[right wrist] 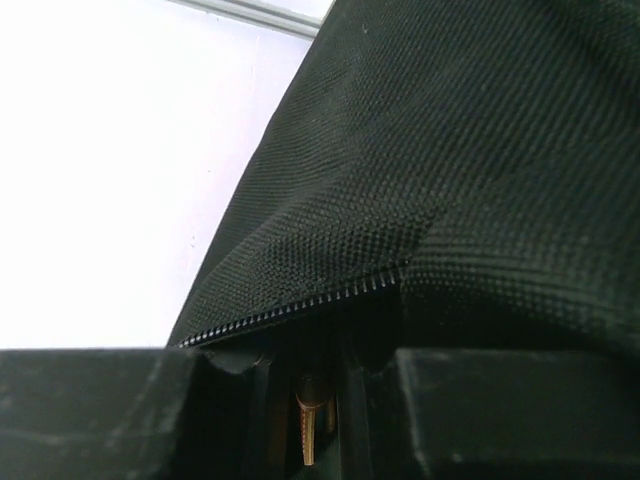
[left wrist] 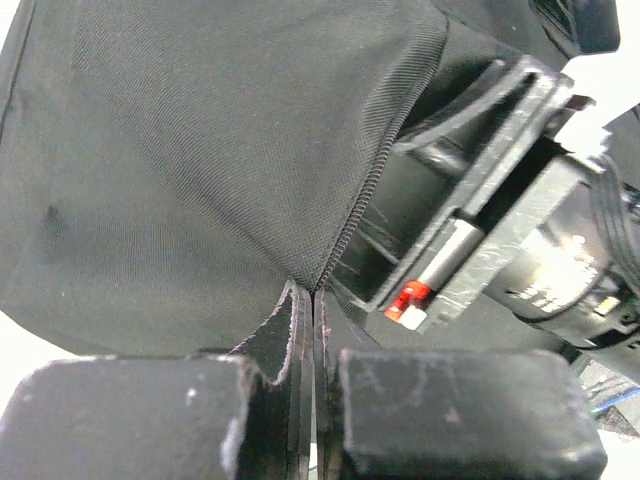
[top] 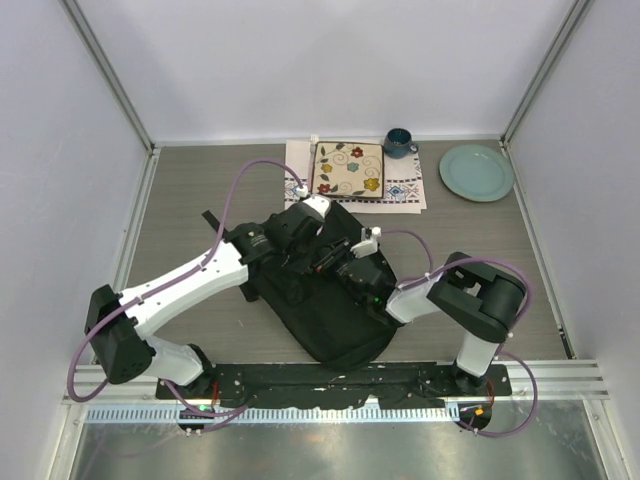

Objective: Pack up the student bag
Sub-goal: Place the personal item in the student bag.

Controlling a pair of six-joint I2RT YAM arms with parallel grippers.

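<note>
The student bag (top: 330, 315) is a big black fabric backpack lying in the middle of the table between both arms. My left gripper (top: 312, 255) is over its upper part. In the left wrist view it (left wrist: 314, 312) is shut on the bag's fabric edge where the zipper line (left wrist: 352, 215) ends. My right gripper (top: 340, 262) faces it from the right and shows in the left wrist view as a dark body (left wrist: 480, 260). In the right wrist view it (right wrist: 305, 372) is shut on a slim pen-like thing (right wrist: 308, 430) just under the zipper teeth (right wrist: 300, 305).
At the back of the table a square floral plate (top: 348, 168) lies on a patterned cloth (top: 402, 192). A dark blue cup (top: 399, 142) and a round teal plate (top: 476, 172) stand to its right. White walls enclose the table on three sides.
</note>
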